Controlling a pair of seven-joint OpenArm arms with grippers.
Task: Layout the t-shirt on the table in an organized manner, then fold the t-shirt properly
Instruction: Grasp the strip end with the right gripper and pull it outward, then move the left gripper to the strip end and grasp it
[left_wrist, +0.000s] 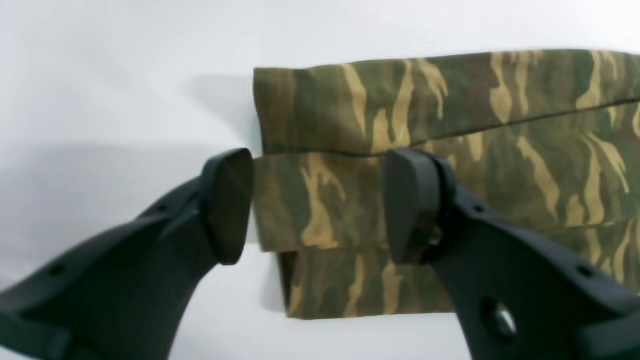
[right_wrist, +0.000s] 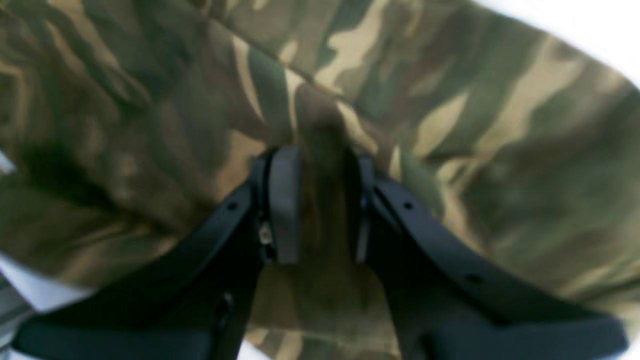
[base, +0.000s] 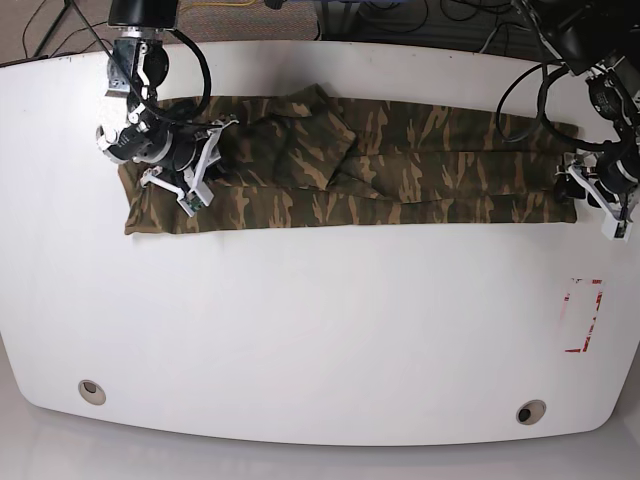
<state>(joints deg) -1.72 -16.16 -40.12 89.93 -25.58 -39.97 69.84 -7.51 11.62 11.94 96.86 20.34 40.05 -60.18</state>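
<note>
T-shirt (base: 400, 170), folded into a long band across the table's (base: 320, 340) far side, is pinched by the right gripper (right_wrist: 320, 205) to anchor one end, while the left gripper (left_wrist: 317, 200) straddles the opposite end, fingers spread.

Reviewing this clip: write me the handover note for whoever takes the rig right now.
Left gripper: open, fingers straddling the t-shirt's end, not gripping it.
Right gripper: shut on a pinched ridge of the t-shirt near its other end.
T-shirt: folded lengthwise into a long narrow band, lying flat across the far half of the table, stacked layers showing at the left arm's end.
Done: shirt laid out, long folds made.
Left: free the right grip, then probably fold the band crosswise into a compact stack and tidy the edges.
</note>
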